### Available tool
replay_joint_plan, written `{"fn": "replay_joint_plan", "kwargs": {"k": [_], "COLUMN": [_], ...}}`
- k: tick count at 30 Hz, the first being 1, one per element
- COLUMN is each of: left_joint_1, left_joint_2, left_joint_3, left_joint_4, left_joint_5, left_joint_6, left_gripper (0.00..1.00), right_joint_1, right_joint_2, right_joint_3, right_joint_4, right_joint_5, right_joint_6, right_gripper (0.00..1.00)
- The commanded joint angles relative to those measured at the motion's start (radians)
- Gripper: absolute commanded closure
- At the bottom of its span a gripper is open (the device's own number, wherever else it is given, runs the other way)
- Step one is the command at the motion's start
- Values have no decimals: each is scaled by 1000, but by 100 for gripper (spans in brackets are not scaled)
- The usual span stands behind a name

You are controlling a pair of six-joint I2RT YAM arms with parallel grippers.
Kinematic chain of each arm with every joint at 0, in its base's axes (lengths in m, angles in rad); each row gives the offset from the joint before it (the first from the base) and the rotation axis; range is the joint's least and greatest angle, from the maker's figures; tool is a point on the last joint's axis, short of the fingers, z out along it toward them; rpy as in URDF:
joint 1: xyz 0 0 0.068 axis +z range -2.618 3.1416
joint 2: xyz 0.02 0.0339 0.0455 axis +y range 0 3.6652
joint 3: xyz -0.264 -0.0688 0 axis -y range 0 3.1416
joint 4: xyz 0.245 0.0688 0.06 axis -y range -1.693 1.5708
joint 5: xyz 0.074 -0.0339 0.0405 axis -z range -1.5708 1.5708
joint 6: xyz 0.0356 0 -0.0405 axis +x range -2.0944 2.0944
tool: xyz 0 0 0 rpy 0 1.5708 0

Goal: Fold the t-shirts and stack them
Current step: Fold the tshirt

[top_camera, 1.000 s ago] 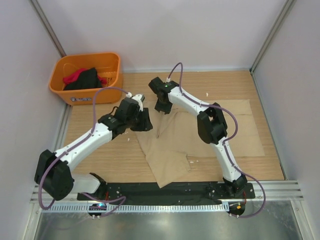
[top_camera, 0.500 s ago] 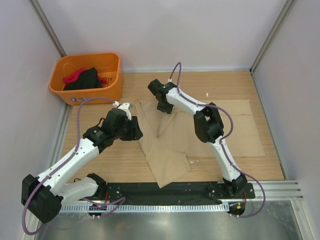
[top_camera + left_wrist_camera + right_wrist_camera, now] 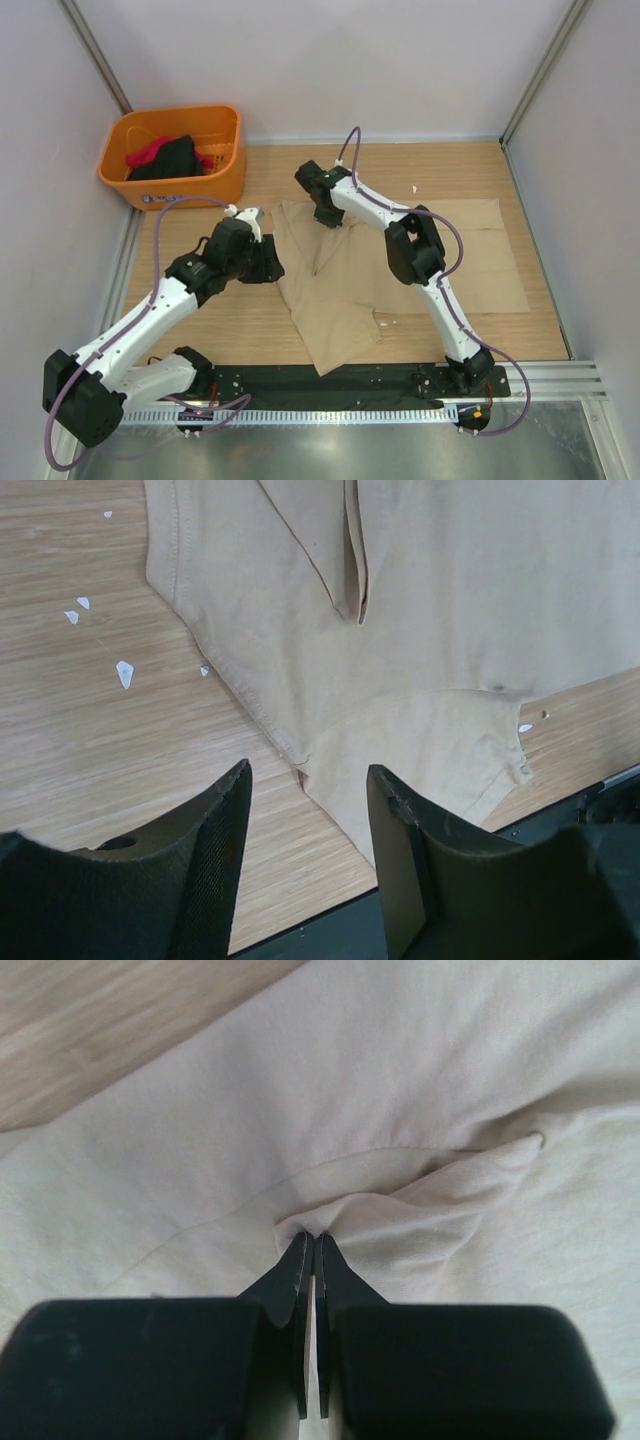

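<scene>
While the wood table (image 3: 220, 320) fills most of the top view, the tan shirt (image 3: 345, 300) is the next biggest thing. It's spread over the middle and right of the table, a bit rumpled, with one flap hanging down toward the near edge.

The right arm (image 3: 440, 300) reaches from its base up over the shirt to the far left corner of the cloth. The left arm (image 3: 150, 310) stretches diagonally from the near left and ends at the shirt's left edge.

The orange basket (image 3: 150, 195) sits in the far left corner, well apart from the tan shirt. Inside it there's a black shirt (image 3: 172, 158) bunched up, plus a red shirt (image 3: 148, 152) poking out on its left side.

The right gripper (image 3: 310, 1242) is clenched tight, and the wrist view shows a little ridge of tan cloth pinched between its tips, with wrinkles fanning out from there. The left gripper (image 3: 308, 775) has its jaws about half open and nothing in them. It hangs over the shirt's hemmed left edge, with bare wood on one side and cloth on the other. You can also see a folded-over seam further up the shirt in that view.

A few white flecks (image 3: 124, 673) lie on the wood just beside that hem.
</scene>
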Motion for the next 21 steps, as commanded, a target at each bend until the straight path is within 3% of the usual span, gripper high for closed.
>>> {"fn": "replay_joint_plan", "kwargs": {"k": [1, 11, 21], "left_joint_1": [6, 6, 6], "left_joint_2": [17, 93, 163], "left_joint_3": [-11, -11, 8], "left_joint_4": [31, 72, 85], "left_joint_5": [43, 109, 198], "left_joint_6": [11, 0, 12], "left_gripper": [49, 49, 47], "right_joint_1": [5, 5, -2], "right_joint_2": [-137, -378, -507], "right_joint_3": [-39, -341, -613], "right_joint_4": [-7, 72, 165], "right_joint_5": [27, -46, -71], "right_joint_6": [13, 50, 51], "right_gripper": [96, 98, 97]}}
